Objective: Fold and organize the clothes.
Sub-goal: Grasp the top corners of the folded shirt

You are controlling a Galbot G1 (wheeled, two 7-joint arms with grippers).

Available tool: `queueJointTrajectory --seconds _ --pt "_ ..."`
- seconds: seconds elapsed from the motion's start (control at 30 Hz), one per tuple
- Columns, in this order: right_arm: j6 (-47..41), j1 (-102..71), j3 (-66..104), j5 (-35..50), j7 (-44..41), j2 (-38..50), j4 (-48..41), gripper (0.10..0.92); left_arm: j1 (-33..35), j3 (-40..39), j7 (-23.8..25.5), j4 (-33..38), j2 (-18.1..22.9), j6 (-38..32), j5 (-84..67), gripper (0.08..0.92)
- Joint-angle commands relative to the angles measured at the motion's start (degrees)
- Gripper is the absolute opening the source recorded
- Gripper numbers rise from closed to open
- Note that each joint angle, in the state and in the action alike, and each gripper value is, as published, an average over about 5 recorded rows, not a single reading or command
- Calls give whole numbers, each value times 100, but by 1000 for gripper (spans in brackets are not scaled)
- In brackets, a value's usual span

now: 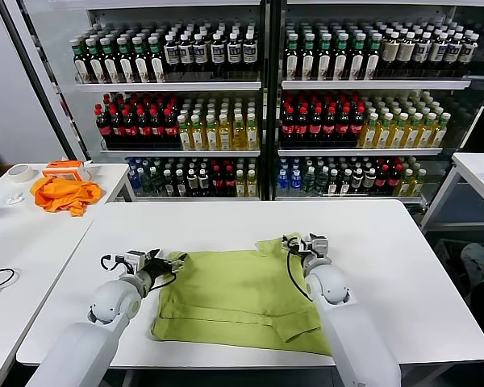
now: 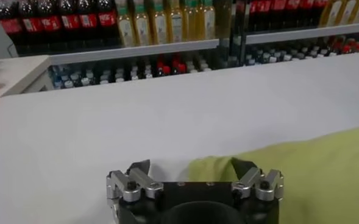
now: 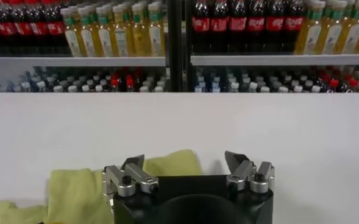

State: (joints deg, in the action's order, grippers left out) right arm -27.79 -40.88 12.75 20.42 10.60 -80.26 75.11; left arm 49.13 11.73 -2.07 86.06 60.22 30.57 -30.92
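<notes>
The clothes are one light yellow-green T-shirt (image 1: 234,298), lying plain side up and partly folded on the white table (image 1: 387,242). My left gripper (image 1: 176,262) is low at the shirt's left edge. In the left wrist view this left gripper (image 2: 193,165) stands open, with a raised fold of the T-shirt (image 2: 325,170) between its jaws. My right gripper (image 1: 292,240) is at the shirt's far right corner. Seen from its own wrist, the right gripper (image 3: 184,159) is open too, straddling a corner of the T-shirt (image 3: 75,189). Neither has closed on the cloth.
A bright orange cloth (image 1: 63,193) and a tape roll (image 1: 18,172) lie on a side table at the left. Glass-fronted shelves of bottles (image 1: 226,113) stand behind the table. Another table corner (image 1: 480,173) shows at the right.
</notes>
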Motion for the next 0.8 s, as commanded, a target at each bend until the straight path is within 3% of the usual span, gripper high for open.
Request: queueJointTrajectory --seconds 0.03,0.5,0.8 --pt "-2 185 -51 104 -2 -144 -402 750 -116 -47 12 -207 48 0 7 750" --pt "-190 37 -104 390 80 -72 30 352 129 9 113 25 28 -12 -50 334" --pt "207 -37 -75 314 54 53 375 123 147 43 137 233 -80 -256 -274 97"
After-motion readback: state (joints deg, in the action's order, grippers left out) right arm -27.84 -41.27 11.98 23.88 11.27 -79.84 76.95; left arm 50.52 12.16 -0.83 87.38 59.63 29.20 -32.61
